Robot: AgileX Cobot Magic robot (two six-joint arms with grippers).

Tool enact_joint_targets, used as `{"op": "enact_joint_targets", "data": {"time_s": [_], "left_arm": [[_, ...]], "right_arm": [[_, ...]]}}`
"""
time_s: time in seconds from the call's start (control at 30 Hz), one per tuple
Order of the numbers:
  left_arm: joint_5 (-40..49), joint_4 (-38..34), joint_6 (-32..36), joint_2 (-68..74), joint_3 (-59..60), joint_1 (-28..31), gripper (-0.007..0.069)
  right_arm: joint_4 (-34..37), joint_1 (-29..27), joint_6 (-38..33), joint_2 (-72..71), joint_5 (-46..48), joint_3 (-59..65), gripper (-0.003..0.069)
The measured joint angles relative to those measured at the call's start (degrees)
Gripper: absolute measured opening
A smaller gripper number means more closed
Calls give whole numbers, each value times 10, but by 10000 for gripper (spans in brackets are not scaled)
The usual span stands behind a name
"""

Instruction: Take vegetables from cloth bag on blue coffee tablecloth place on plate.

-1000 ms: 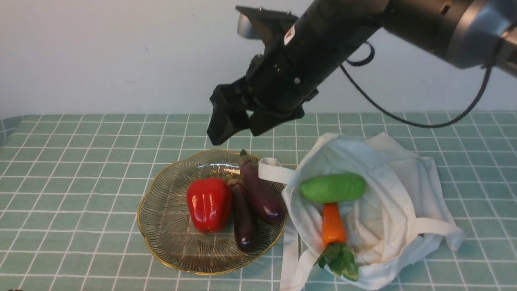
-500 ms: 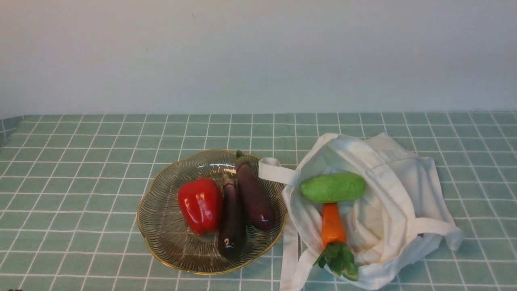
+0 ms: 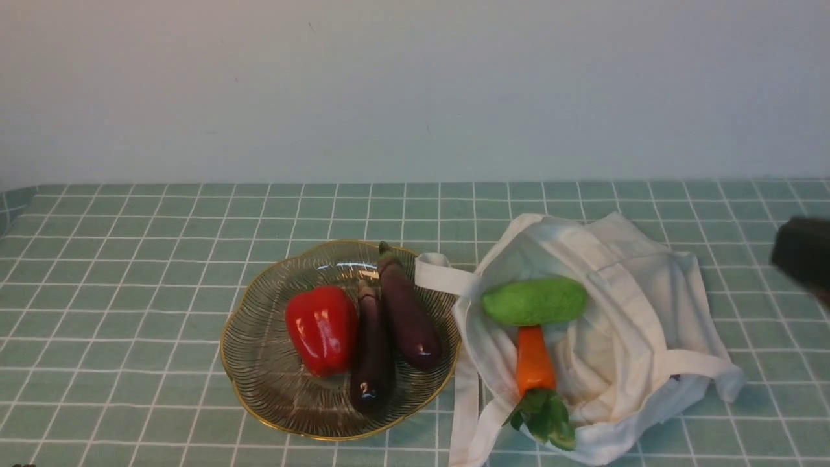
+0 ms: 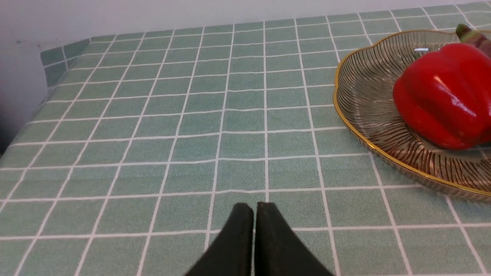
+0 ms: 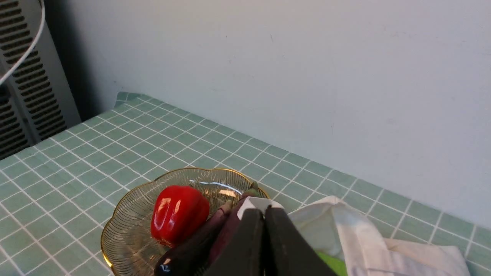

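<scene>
Swung beside the bag (image 3: 629, 279), the right arm (image 3: 804, 259) has its gripper (image 5: 264, 241) clenched; only the right wrist view shows a slatted panel (image 5: 30, 73) beyond the gridded tablecloth (image 3: 130, 292).

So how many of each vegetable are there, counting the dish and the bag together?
Red bell pepper: 1
Eggplants, one slimmer and darker, the other fatter: 2
Green cucumber: 1
Orange carrot: 1
Total: 5 in view
</scene>
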Motion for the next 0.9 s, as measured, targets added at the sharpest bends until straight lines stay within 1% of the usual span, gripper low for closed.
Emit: {"op": "enact_joint_targets", "data": {"time_s": [0.1,0.23,0.9], "left_arm": [[0,0,0,0,0,0,-5],[0,0,0,0,0,0,-5],[0,0,0,0,0,0,-5]], "right_arm": [[0,0,0,-3,-81,57,-15],[0,0,0,-4,-144,77,-15],[0,0,0,-5,-152,79,-15]]}}
